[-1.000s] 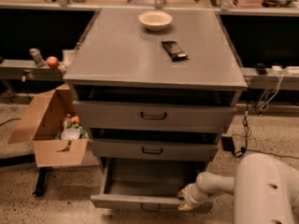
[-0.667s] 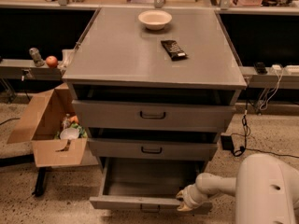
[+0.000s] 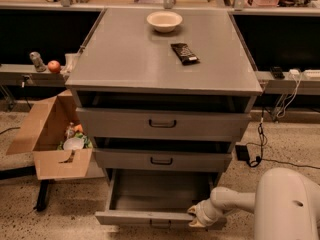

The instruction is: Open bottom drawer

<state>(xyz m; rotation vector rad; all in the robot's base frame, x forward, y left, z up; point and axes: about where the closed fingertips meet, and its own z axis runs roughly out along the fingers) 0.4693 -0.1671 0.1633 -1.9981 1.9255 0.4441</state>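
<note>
The gripper (image 3: 198, 217) is sitting low at the front of the cabinet, pressing against the right end of the bottom drawer's front panel. Whether it is clenched on the panel or released cannot be told. Its pale arm (image 3: 235, 200) is reaching back to the right into the rounded white robot body (image 3: 289, 206).

The bottom drawer (image 3: 145, 217) is standing pulled out, its grey tray lying open just left of and behind the gripper. The drawer's small dark loop handle (image 3: 160, 224) is sitting left of the gripper, apart from it.

Directly above the gripper, the middle drawer (image 3: 162, 160) is projecting slightly. Above that, the top drawer (image 3: 162, 124) is also standing out a little beneath the cabinet top (image 3: 120, 59). Far above the gripper, a cream bowl (image 3: 164, 20) is resting near the back edge of that top. A dark wrapped bar (image 3: 184, 53) is lying in front of the bowl, slightly to its right.

Up and to the right of the gripper, a black power adapter (image 3: 242, 152) is lying on the speckled floor. Well to the left, an open cardboard box (image 3: 50, 134) is holding mixed items. Above the box, a red apple (image 3: 54, 66) is sitting on a ledge.
</note>
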